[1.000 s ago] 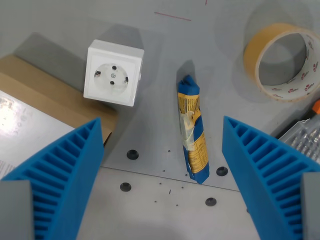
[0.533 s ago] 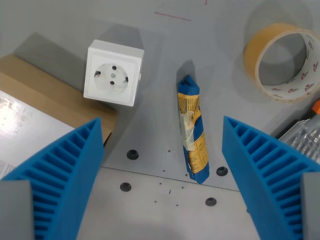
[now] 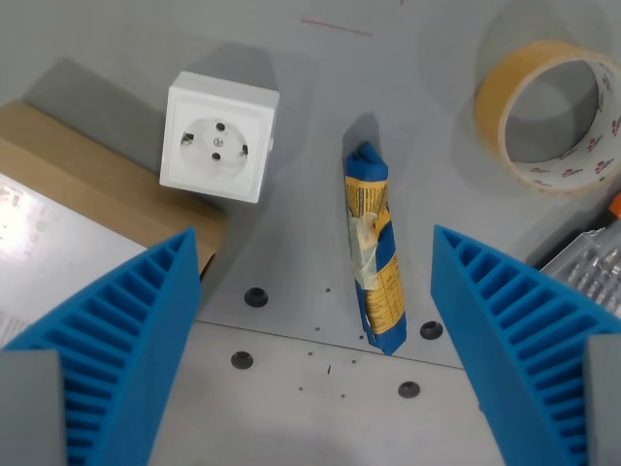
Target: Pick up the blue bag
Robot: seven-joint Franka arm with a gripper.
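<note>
Wrist view, looking down on grey tabletop (image 3: 126, 39). Blue bag (image 3: 375, 250) lies flat at frame centre, slightly right of mid-line. It is a slim, twisted packet, blue w/ yellow printed panel and a pale strip along its middle. Long axis runs approx. top-to-bottom of frame, tilted a little: upper end leans toward frame left, lower end toward frame right. Upper end is a narrow blue tip pointing to top of frame; lower end is broader and sits near the bottom third, just beside a dark screw hole on its right. A seam between two tabletop plates crosses under the bag's lower end.

Gripper (image 3: 315, 340): jaws spread wide, nothing between them but tabletop and the bag. Two blue ribbed fingers (image 3: 116, 340) enter from lower left and lower right corners; neither touches the bag. Bag sits between them, nearer the right-hand finger.

Other items: white socket box (image 3: 217, 139), upper left of centre, well apart from the bag, face w/ two pin holes turned up. Cardboard box (image 3: 92, 209) w/ white label at frame left, its corner just below the socket box. Tape roll (image 3: 549, 118), tan outside, white printed inner rim, upper right. At right edge, an orange-tipped item and a clear ribbed object are cut off by the frame; cannot tell what they are
</note>
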